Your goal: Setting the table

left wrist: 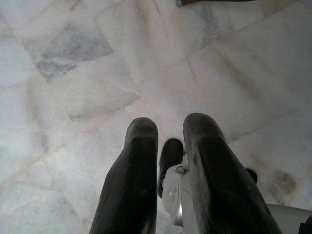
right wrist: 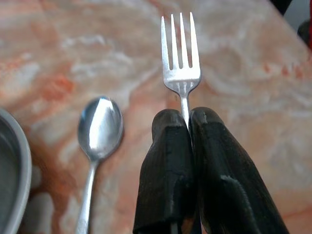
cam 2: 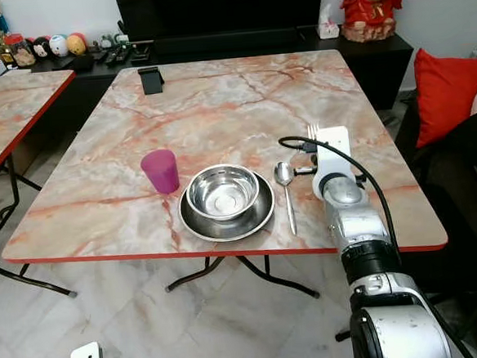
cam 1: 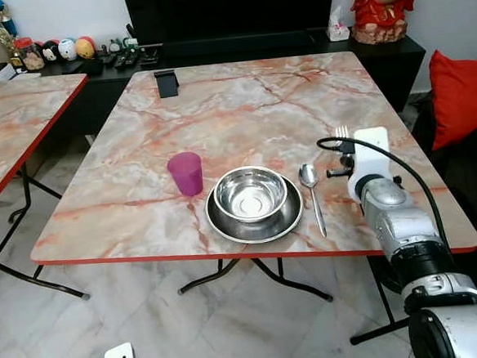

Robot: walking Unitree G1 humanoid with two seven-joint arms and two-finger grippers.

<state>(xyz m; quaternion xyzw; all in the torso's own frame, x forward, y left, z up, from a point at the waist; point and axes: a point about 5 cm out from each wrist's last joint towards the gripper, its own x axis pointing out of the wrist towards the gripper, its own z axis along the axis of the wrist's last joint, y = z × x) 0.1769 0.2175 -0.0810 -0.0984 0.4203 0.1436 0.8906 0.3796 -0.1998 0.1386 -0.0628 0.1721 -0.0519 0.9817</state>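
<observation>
Down at the far left, the left end effector (left wrist: 168, 146) hangs low over the marble floor (left wrist: 97, 73), its two black fingers (left wrist: 136, 170) a little apart and holding nothing. Up on the marble table (cam 1: 241, 105), farthest to the left of the right end effector, a purple cup (cam 1: 186, 173) stands upright, just beside the plate's rim. Next, a steel bowl (cam 1: 250, 193) sits inside a steel plate (cam 1: 255, 219). Closer in, a spoon (cam 1: 311, 192) lies flat just right of the plate, bowl end pointing to the far side of the table. And here is the right end effector (right wrist: 187, 119), over the table right beside that spoon, clamped tight on the neck of a fork (right wrist: 180, 53), whose tines stick out past the fingertips and point away from the robot. Whether the fork touches the table I cannot tell. Off to the right, beyond the table edge, sits a red cushion (cam 1: 460, 98).
</observation>
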